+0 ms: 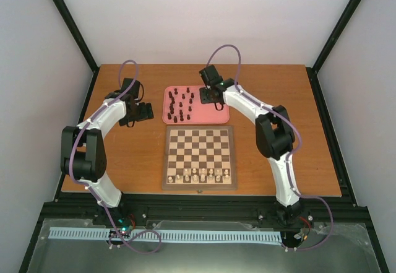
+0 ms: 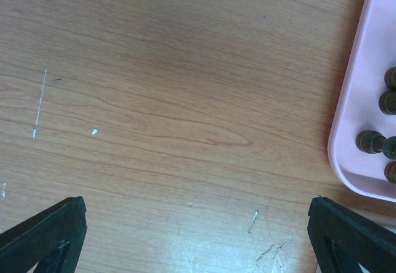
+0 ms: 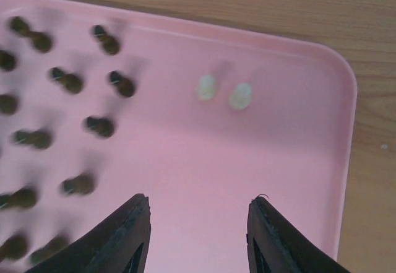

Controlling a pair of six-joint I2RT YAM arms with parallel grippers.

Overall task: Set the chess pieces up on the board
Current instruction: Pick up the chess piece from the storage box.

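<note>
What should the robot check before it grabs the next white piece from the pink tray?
1. Right gripper open: ok.
2. Two white pieces on the pink tray, ahead of that gripper: ok.
3. Dark pieces apart from those two: ok.
4. Left gripper open, over the table beside the tray, out of the way: ok.
5. Which square of the board is free for it: cannot tell.

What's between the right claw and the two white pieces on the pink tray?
Nothing but bare pink tray lies between the right gripper and the two white pieces; the right wrist view shows it.
</note>
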